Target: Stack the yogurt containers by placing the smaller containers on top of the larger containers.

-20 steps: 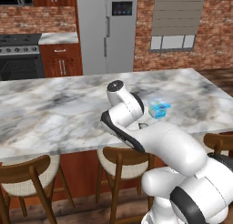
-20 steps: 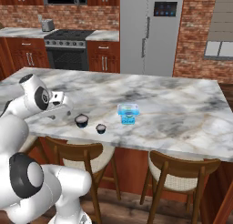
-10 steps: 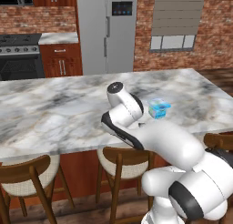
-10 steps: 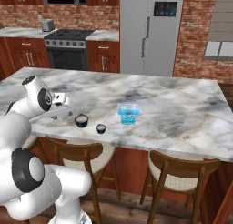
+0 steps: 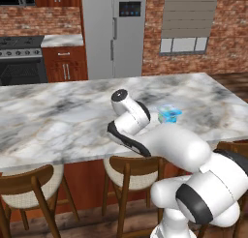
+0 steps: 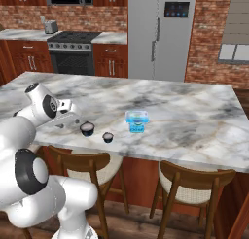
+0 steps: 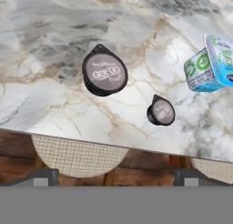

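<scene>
Two small dark round yogurt cups with whitish lids stand near the marble island's front edge: the wider one (image 6: 87,129) (image 7: 104,71) and the narrower one (image 6: 108,137) (image 7: 161,111) to its right. Further right and a little back sits the light blue squarish tub (image 6: 136,121) (image 5: 169,114) (image 7: 211,66). My gripper (image 6: 72,117) (image 7: 117,175) hovers over the counter edge just left of the wider cup, apart from it. It is open with nothing between its fingers (image 7: 44,175). In the left base view my arm hides both cups.
The marble island counter (image 6: 194,131) stretches wide behind and to the right of the tub. Wooden stools (image 6: 95,165) (image 6: 194,182) stand under its front edge. A stove (image 6: 73,51) and a fridge (image 6: 158,34) line the back wall.
My hand has crept slightly to the right, toward the wider dark cup. The jaws stay open and the containers have not moved.
</scene>
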